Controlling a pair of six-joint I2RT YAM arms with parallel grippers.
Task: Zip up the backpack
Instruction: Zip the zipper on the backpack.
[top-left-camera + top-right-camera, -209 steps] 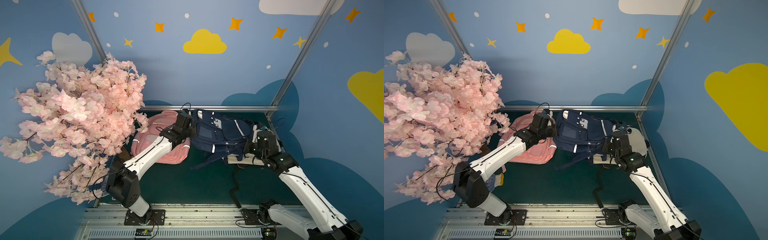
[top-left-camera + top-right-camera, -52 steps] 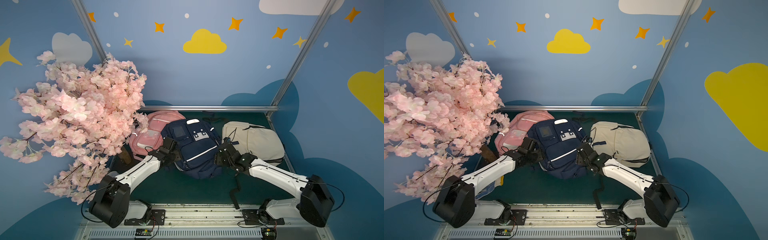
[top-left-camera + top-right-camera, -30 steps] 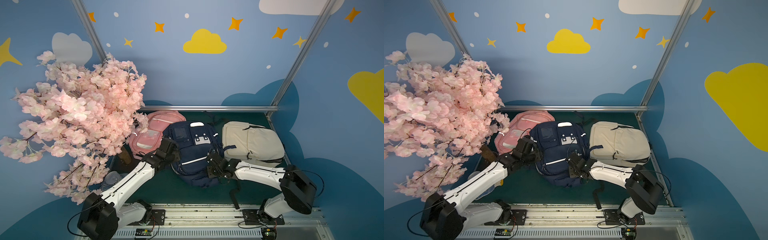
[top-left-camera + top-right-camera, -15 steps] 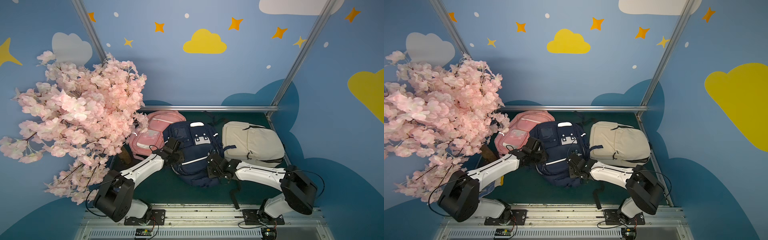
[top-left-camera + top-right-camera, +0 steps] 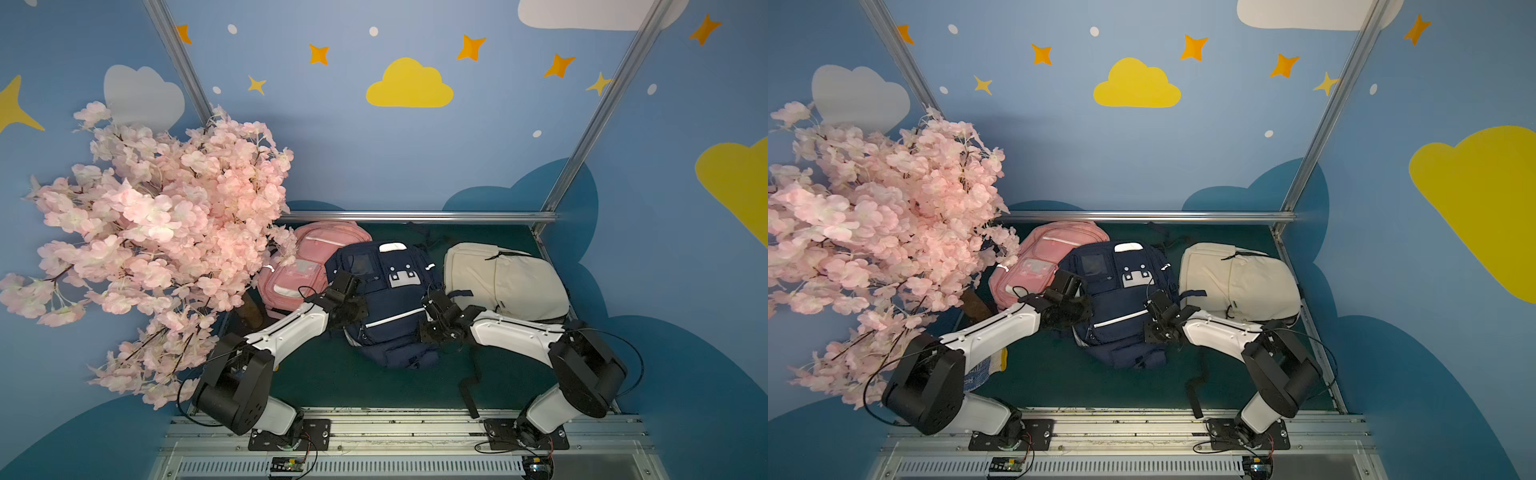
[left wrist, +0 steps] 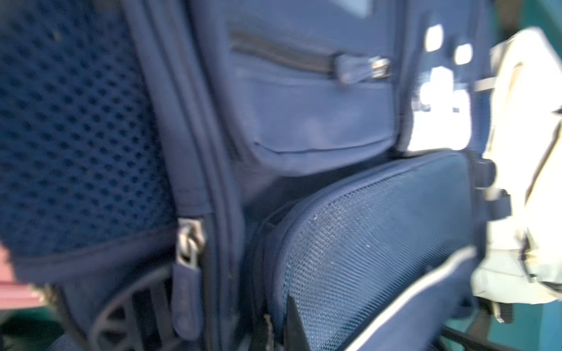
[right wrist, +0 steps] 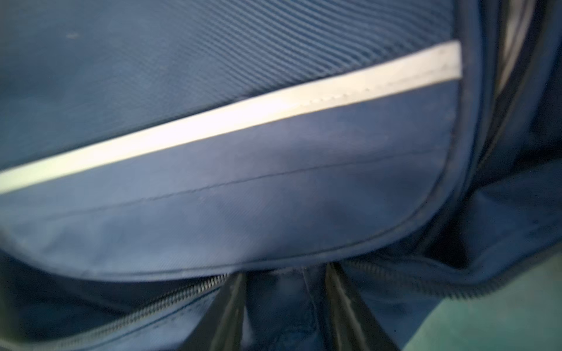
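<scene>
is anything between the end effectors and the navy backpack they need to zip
Nothing visible is in the way. The left end effector is shut against the navy backpack on its side nearest the pink backpack. The right end effector straddles navy fabric beside exposed zipper teeth, on the side nearest the cream backpack.

The navy backpack [image 5: 386, 299] has a pale grey stripe [image 5: 390, 318] and a dotted navy mesh pocket [image 6: 76, 136]. The other backpacks are pink [image 5: 307, 257] and cream [image 5: 507, 282]. The table [image 5: 353, 382] is dark green, the blossom tree [image 5: 158, 232] pale pink, and the blue walls [image 5: 374, 166] show yellow clouds [image 5: 409, 85] and orange stars [image 5: 471, 47].
</scene>
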